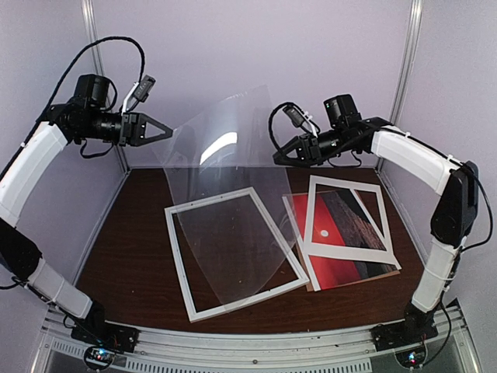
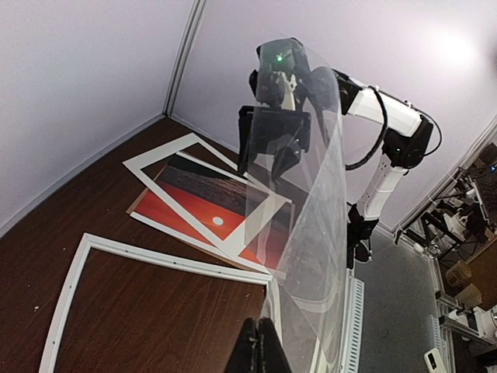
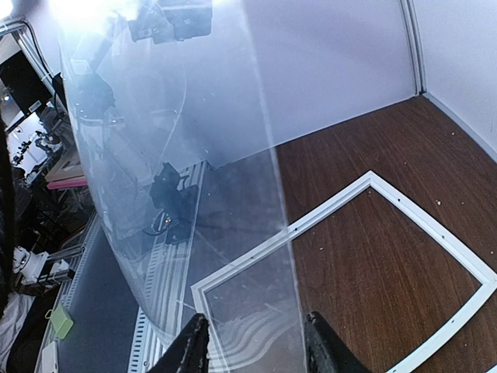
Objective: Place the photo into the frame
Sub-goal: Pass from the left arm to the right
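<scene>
The frame (image 1: pixel 178 260) and photo (image 1: pixel 342 268) lie flat below the raised right tool (image 1: pixel 279 158).

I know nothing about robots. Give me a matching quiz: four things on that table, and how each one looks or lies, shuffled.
1. frame
2. photo
3. clear sheet
4. mat

A. white, lying on the photo
B. red, partly covered
C. standing up, curved
D. white, flat on the bare table

Pairs: 1-D, 2-B, 3-C, 4-A
</scene>
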